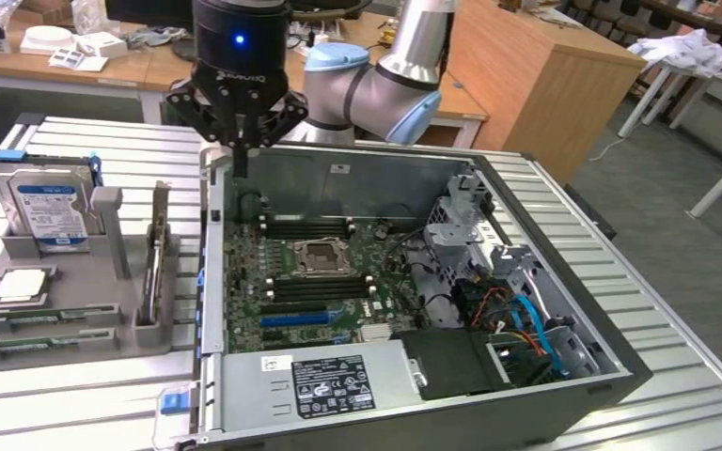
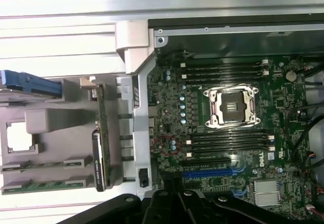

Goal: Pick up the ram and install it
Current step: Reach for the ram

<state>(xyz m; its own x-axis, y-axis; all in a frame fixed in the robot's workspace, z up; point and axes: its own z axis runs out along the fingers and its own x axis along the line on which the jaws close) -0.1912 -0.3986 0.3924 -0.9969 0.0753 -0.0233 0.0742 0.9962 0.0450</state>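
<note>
Two green ram sticks (image 1: 38, 323) lie flat in slots at the front of a grey holder (image 1: 86, 310), at the exterior view's left; the wrist view has them as ram sticks (image 2: 44, 164) too. My gripper (image 1: 238, 158) hangs above the back left corner of the open computer case (image 1: 336, 395), well away from the holder. Its fingers are shut with nothing between them. On the motherboard (image 2: 172, 113), black memory slots (image 2: 223, 70) run on both sides of the bare processor socket (image 2: 232, 106).
A blue-labelled hard drive (image 1: 45, 202) stands upright at the holder's back, a processor chip (image 1: 20, 287) lies in front of it, and a thin board (image 1: 157, 254) stands on edge beside the case wall. Cables and a drive cage (image 1: 511, 301) fill the case's right side.
</note>
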